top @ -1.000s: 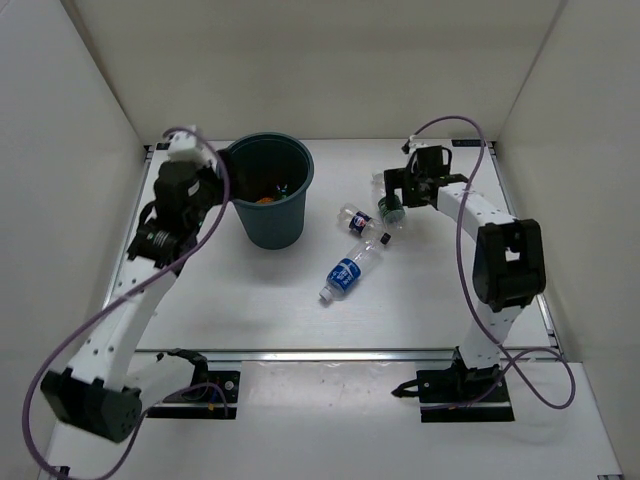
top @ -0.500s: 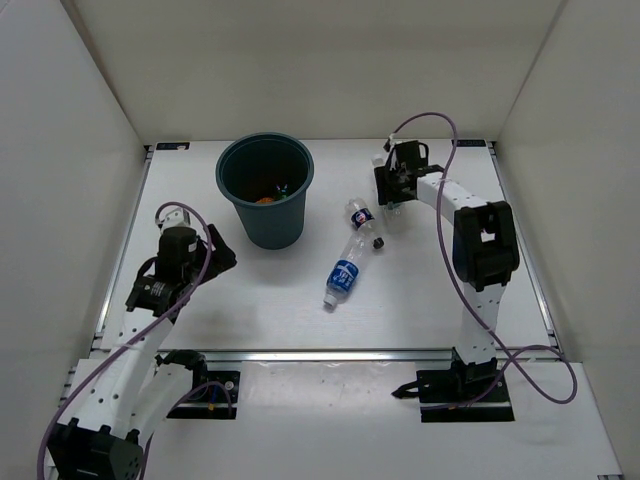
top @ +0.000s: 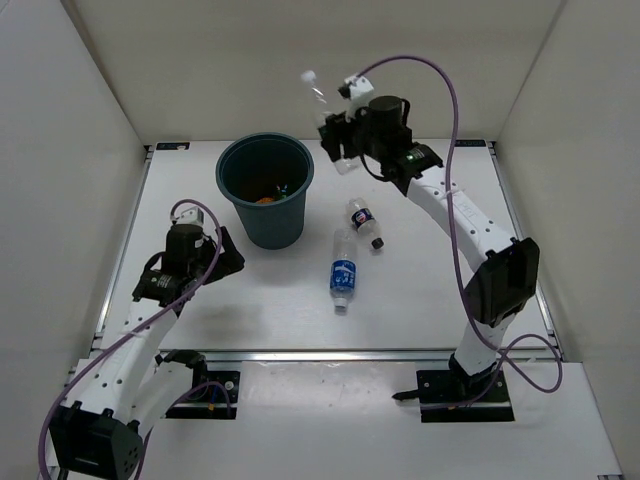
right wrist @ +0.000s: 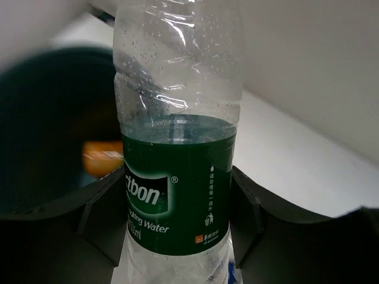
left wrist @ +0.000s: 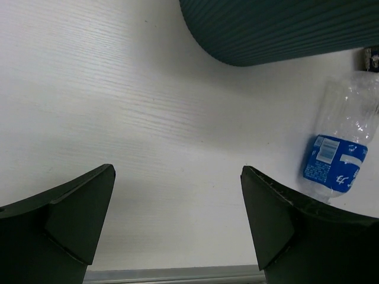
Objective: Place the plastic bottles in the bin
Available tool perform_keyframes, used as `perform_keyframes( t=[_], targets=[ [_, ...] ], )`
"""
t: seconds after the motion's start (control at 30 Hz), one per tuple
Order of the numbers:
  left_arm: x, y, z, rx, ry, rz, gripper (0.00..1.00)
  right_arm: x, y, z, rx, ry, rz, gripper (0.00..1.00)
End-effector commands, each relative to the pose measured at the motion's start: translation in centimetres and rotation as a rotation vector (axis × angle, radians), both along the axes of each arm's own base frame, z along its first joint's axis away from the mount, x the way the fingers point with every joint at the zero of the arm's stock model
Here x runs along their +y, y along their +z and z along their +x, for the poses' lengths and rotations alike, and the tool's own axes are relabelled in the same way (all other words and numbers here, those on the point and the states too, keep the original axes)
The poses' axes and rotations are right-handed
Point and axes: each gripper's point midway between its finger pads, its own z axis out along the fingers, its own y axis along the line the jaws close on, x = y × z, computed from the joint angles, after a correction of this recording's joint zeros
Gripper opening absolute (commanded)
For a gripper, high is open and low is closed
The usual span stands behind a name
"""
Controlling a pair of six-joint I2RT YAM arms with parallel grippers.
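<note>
I saw my right gripper (top: 342, 138) clamped on the green-labelled bottle (right wrist: 177, 177), high and just right of the bin (top: 270, 222). My left gripper (left wrist: 177, 204) hung wide open, near-left of it.

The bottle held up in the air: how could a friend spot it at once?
Find the big dark teal bin on the white table. Just right of its rim, the right gripper holds a clear bottle off the table. It alone has a dark green label, unlike the blue-label bottle and the white-and-dark-label bottle lying flat below.
</note>
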Motion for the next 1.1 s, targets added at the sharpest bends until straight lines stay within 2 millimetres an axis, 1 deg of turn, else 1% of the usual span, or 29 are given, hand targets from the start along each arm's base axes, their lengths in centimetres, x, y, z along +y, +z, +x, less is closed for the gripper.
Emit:
perform_keyframes(
  t=[0.0,0.03,0.07,0.1,0.13,0.17,0.23,0.27,0.3,0.33,0.4,0.43,0.47,0.5,0.53,0.57,0.6,0.63,0.67,0.73,0.77,0.8,0.83,0.87,0.93,0.97,1.0,1.03,1.07],
  targets=[
    [-1.2,-0.1,0.0,-0.011,-0.087,-0.001,0.99,7.3,9.0,-2.9,-0.202,0.241,0.166,0.28],
    [-1.2,0.0,0.0,-0.012,-0.094,0.003,0.99,9.2,9.8,-3.3,-0.213,0.305,0.186,0.29],
    [-1.3,0.3,0.1,-0.026,-0.099,0.003,0.99,11.1,11.5,-4.5,-0.215,0.370,0.234,0.28],
    [-1.5,0.4,0.1,-0.031,-0.119,0.005,0.99,12.3,10.3,-4.1,-0.182,0.386,0.236,0.29],
    [-1.5,0.3,0.0,-0.025,-0.124,0.003,0.99,14.1,10.0,-4.0,-0.172,0.424,0.243,0.29],
    [-2.2,0.4,-0.1,-0.029,-0.155,-0.003,0.98,14.7,10.3,-4.2,-0.167,0.440,0.253,0.29],
    [-2.9,0.8,-0.2,-0.037,-0.189,-0.007,0.99,17.2,8.9,-4.2,-0.136,0.484,0.262,0.33],
    [-3.3,0.7,-0.3,-0.039,-0.208,-0.008,0.99,17.7,8.9,-4.7,-0.135,0.508,0.272,0.42],
    [-3.6,0.9,-0.3,-0.040,-0.224,-0.005,0.98,18.1,9.2,-4.9,-0.148,0.516,0.291,0.47],
    [-3.9,1.1,-0.3,-0.041,-0.234,0.000,0.98,18.7,8.1,-5.3,-0.128,0.537,0.284,0.52],
    [-4.3,1.3,-0.3,-0.049,-0.252,0.006,0.99,18.8,7.9,-4.8,-0.126,0.520,0.296,0.57],
    [-4.3,1.4,-0.4,-0.049,-0.259,0.007,0.98,18.8,7.6,-4.6,-0.124,0.514,0.293,0.62],
    [-4.4,1.5,-0.5,-0.052,-0.276,0.006,0.98,18.7,7.8,-4.3,-0.131,0.510,0.294,0.62],
    [-4.5,1.3,-0.6,-0.044,-0.284,0.005,0.98,18.8,7.4,-4.3,-0.120,0.520,0.289,0.63],
    [-4.3,0.8,-0.7,-0.027,-0.287,0.019,0.99,18.8,7.6,-4.5,-0.122,0.521,0.287,0.66],
    [-4.3,1.0,-0.8,-0.027,-0.296,0.024,0.99,18.6,8.2,-4.1,-0.138,0.504,0.288,0.71],
    [-4.4,0.7,-0.9,-0.014,-0.308,0.033,0.99,18.5,8.0,-4.1,-0.125,0.489,0.283,0.73],
    [-4.3,0.8,-0.8,-0.014,-0.307,0.044,0.99,18.5,7.9,-4.3,-0.131,0.494,0.272,0.78],
    [-4.6,0.4,-1.0,-0.001,-0.321,0.047,0.99,18.2,8.2,-4.3,-0.129,0.480,0.270,0.83],
    [-5.4,0.7,-1.0,-0.009,-0.344,0.039,0.99,17.7,8.5,-4.6,-0.122,0.480,0.261,0.90],
    [-5.7,0.7,-1.0,-0.006,-0.334,0.014,0.99,17.3,8.2,-4.6,-0.107,0.468,0.250,0.93],
    [-5.8,0.9,-0.7,-0.006,-0.331,0.002,0.99,16.8,9.4,-5.4,-0.116,0.468,0.259,0.94],
    [-6.3,0.4,-0.9,0.022,-0.336,-0.011,0.99,15.8,8.4,-4.8,-0.094,0.434,0.233,0.99],
    [-6.5,0.8,-0.5,0.016,-0.330,-0.023,0.99,14.8,9.3,-5.6,-0.097,0.425,0.226,0.99],
    [-7.6,0.0,-0.7,0.057,-0.350,-0.020,0.98,12.6,8.7,-5.6,-0.094,0.356,0.201,0.99],
    [-8.1,0.1,-0.6,0.055,-0.354,-0.026,0.98,10.9,8.8,-6.4,-0.093,0.325,0.207,0.99],
    [-9.2,0.2,-0.6,0.044,-0.388,-0.024,0.98,8.7,7.5,-6.8,-0.079,0.266,0.184,0.99],
    [-10.2,-0.2,-0.8,0.061,-0.402,-0.032,0.98,7.0,4.8,-6.3,-0.051,0.212,0.168,0.99],
    [-10.8,0.2,-0.5,0.053,-0.394,-0.044,0.98,5.6,7.2,-7.8,-0.095,0.197,0.211,0.99]
  ],
)
